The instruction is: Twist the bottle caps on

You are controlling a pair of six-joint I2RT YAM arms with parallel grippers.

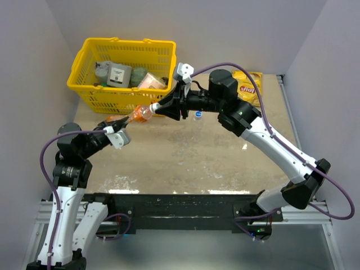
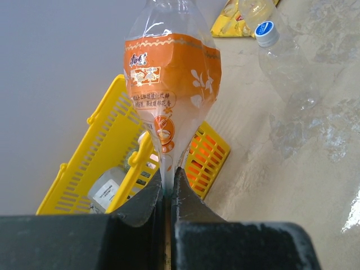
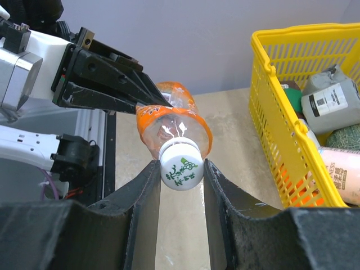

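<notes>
nearest to us, the left hand (image 2: 170, 181) is closed tight on the flattened middle of the orange bottle (image 2: 169, 84), with its two fingers (image 2: 147, 198) pressed together on the thin plastic. the bottle is off the counter (image 1: 185, 163), lying roughly level in the air between the two arms, with its orange label towards the left hand and its neck pointing at the right one.

a little further on, the right hand (image 3: 181, 169) is closed on the whitish cap (image 3: 181, 164), one finger on each side of it. the cap has green print on its top and sits on the bottle's neck; we cannot tell how far it is screwed on.

beyond that, just under the right arm, a clear bottle (image 2: 288, 68) with a blue cap (image 2: 266, 32) is on the counter, apart from both hands.

further back on the left stands the yellow basket (image 1: 84, 84), holding a grey box, a pink packet and other goods. in the far right corner a yellow snack packet (image 1: 250, 84) lies flat on the counter, by the wall.
</notes>
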